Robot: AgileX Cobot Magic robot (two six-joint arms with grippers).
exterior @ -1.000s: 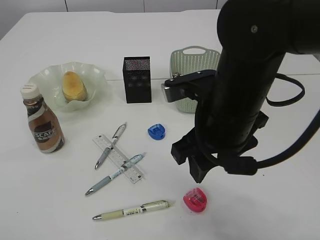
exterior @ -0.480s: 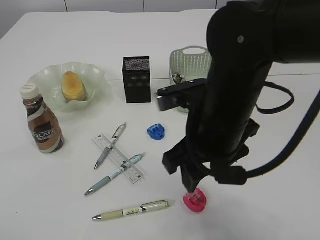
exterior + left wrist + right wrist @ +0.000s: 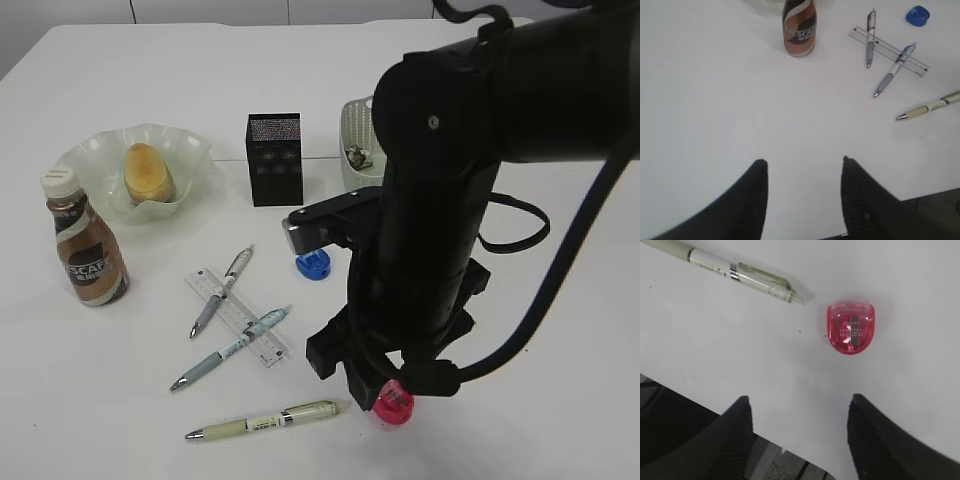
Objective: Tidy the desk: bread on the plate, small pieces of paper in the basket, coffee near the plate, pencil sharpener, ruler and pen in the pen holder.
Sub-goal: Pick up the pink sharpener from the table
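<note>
Right gripper (image 3: 797, 410) agape; three pens (image 3: 222, 291), two sharpeners (image 3: 850, 334).

A pink translucent pencil sharpener (image 3: 850, 327) lies flat on the white table, just beside the tip of a cream pen (image 3: 722, 269). A blue sharpener (image 3: 313, 264) lies near the black pen holder (image 3: 275, 158).

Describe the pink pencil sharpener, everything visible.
The pink pencil sharpener is small, translucent pink plastic, D-shaped with one flat edge, with a metal blade and embossed lettering on top. It lies flat on the white table, untouched, just right of the cream pen tip. The right hand hangs open above it.
</note>
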